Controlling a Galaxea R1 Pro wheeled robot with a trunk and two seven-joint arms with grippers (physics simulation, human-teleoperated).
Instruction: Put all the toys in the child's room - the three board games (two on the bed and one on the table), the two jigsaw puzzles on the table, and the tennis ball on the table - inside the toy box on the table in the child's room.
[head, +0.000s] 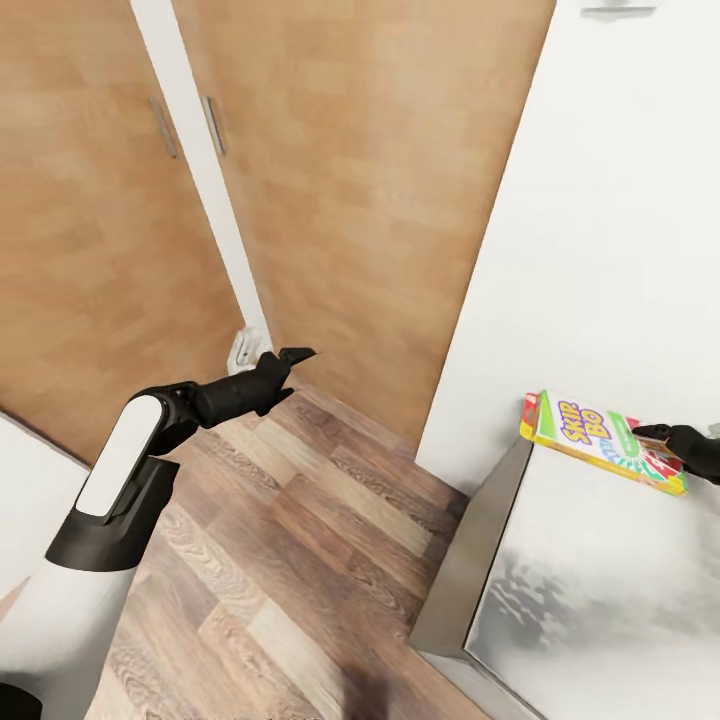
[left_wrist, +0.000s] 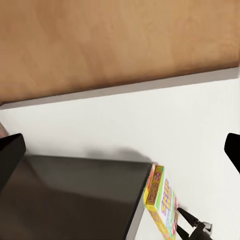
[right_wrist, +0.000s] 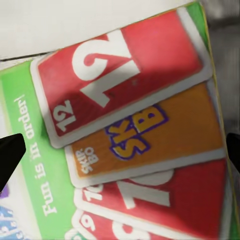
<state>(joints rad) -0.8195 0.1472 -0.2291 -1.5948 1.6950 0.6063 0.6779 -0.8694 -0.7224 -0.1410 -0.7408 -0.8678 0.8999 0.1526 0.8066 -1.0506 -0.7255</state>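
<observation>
The SKIP-BO board game (head: 590, 435) (left_wrist: 161, 197) is at the far corner of the table (head: 600, 600) (left_wrist: 75, 200), next to the white wall. My right gripper (head: 655, 434) (left_wrist: 192, 227) (right_wrist: 120, 155) is over the box's right end. Its fingertips (right_wrist: 10, 157) stand wide apart, and the printed cards on the lid (right_wrist: 135, 130) show between them. I cannot tell whether the fingers touch the lid. My left gripper (head: 295, 357) (left_wrist: 120, 150) hangs open over the floor, left of the table, with nothing in it.
Tall wooden doors with slim handles (head: 212, 125) stand ahead and to the left. A white wall (head: 620, 200) rises behind the table. Wood-plank floor (head: 290, 560) lies between the doors and the table's dark grey side (head: 470, 560). A white surface (head: 25, 500) sits at the left edge.
</observation>
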